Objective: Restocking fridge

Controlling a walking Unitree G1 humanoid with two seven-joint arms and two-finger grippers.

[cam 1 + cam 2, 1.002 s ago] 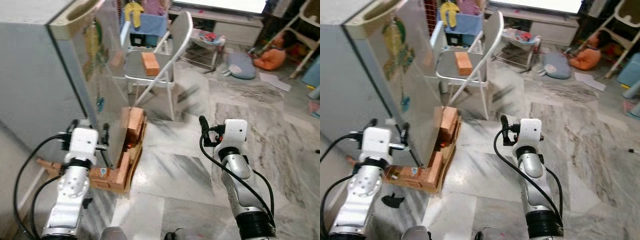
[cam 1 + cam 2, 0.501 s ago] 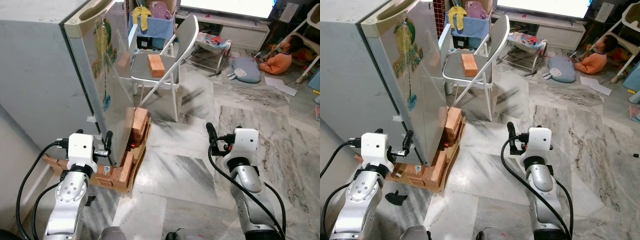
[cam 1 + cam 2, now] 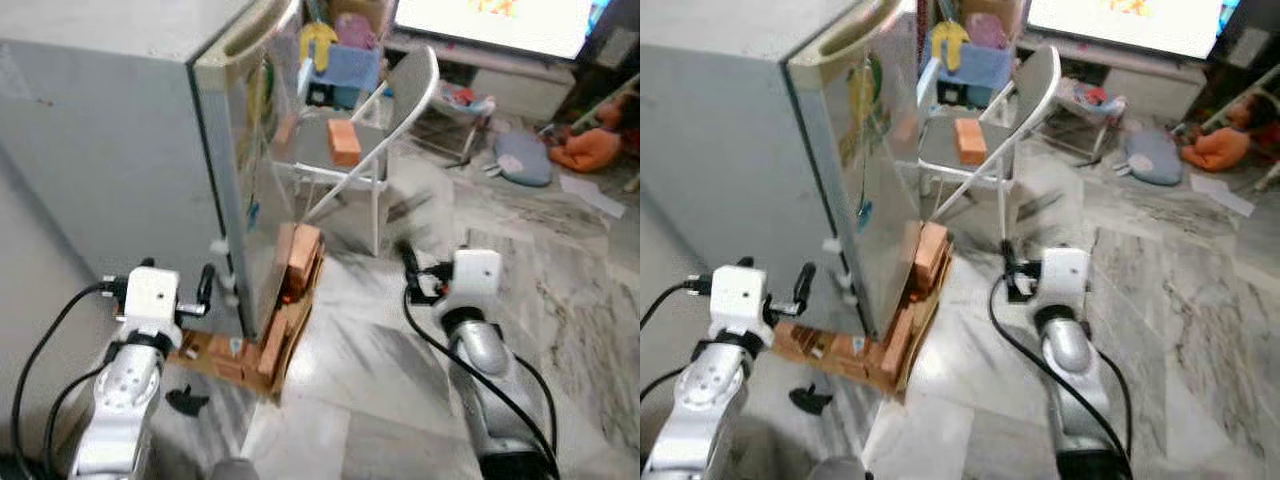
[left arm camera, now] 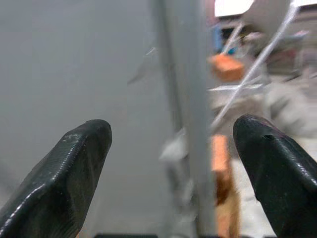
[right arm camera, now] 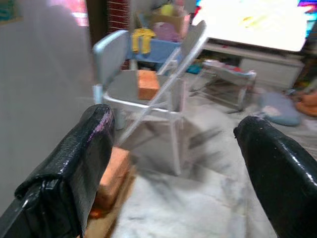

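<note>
A grey fridge (image 3: 110, 150) fills the left, its stickered door (image 3: 258, 180) facing right and lying flush against the body. It rests on orange bricks and a wooden pallet (image 3: 285, 325). My left gripper (image 3: 180, 292) is held low at the fridge's front corner, open and holding nothing. The left wrist view has its fingers (image 4: 81, 163) wide apart on either side of the fridge's corner edge (image 4: 185, 99). My right gripper (image 3: 415, 275) is open and holds nothing over the marble floor, right of the pallet. It points at a folding chair (image 5: 148, 94).
The grey folding chair (image 3: 385, 130) stands just past the fridge door with an orange brick (image 3: 343, 142) on its seat. A small black object (image 3: 187, 401) lies on the floor by the pallet. A baby bouncer, cushions and a person in orange (image 3: 590, 150) are at the back right.
The camera has swung, so the fridge now sits nearer the middle and the picture is blurred. Both arms keep the same raised pose with the fingers apart.
</note>
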